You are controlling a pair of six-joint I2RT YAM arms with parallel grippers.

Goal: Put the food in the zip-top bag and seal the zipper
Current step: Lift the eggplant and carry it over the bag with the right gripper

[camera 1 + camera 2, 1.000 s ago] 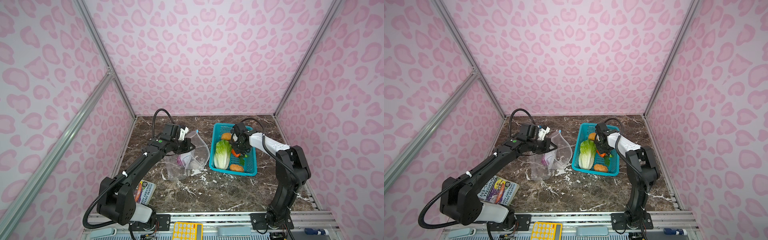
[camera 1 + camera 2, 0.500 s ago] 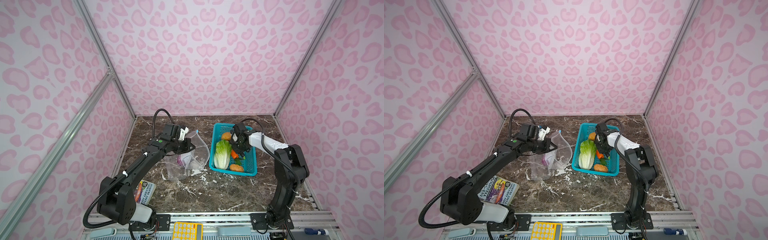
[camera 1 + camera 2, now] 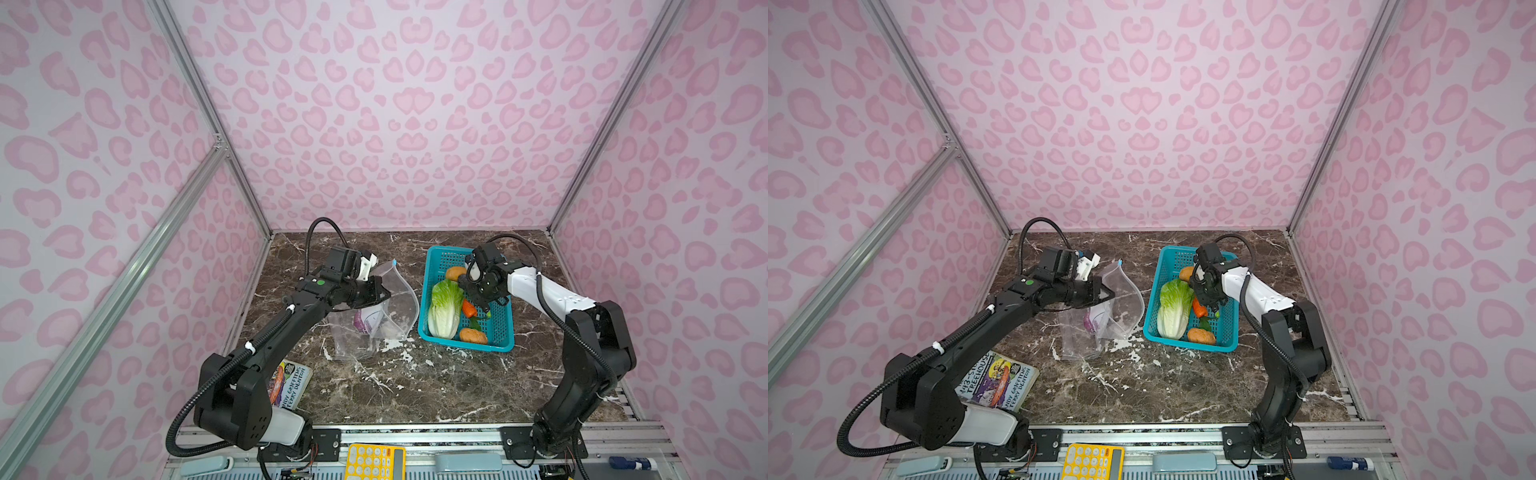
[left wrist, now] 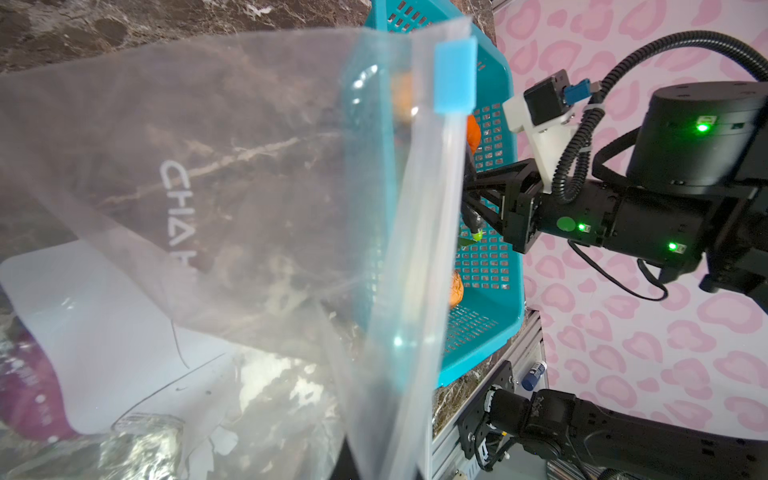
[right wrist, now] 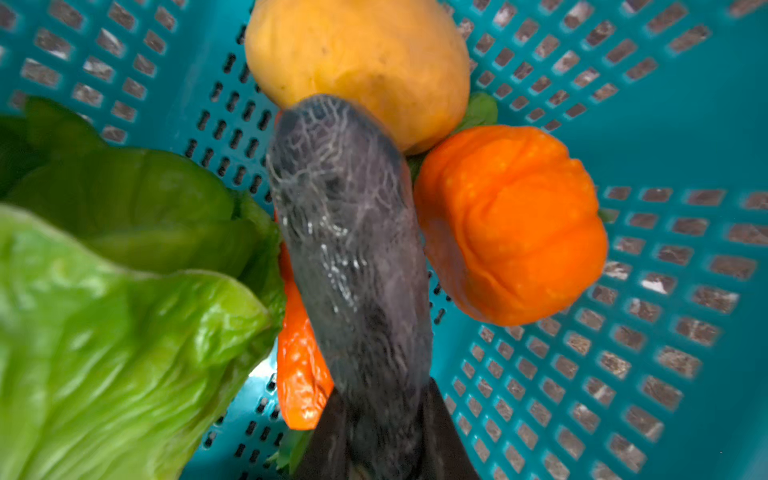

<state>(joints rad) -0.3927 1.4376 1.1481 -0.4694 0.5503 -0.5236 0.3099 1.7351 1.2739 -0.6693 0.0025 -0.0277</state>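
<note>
Nearest, the left claw (image 3: 383,293) is clamped shut on the mouth edge of the clear crinkly plastic zip-top bag (image 3: 401,291), which sags open beneath it with a purple toy onion (image 3: 358,322) inside. Farther on, the right claw (image 3: 477,302) sits in the teal perforated plastic basket (image 3: 463,344), narrowed onto the dark toy eggplant (image 3: 468,308), the green-white leafy toy cabbage (image 3: 444,309) just beside it.

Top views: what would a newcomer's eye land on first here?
The teal basket right of centre, bright with a green cabbage and orange pieces, where the right gripper reaches in. Left of it, the left gripper holds the clear zip-top bag up, mouth open.
</note>
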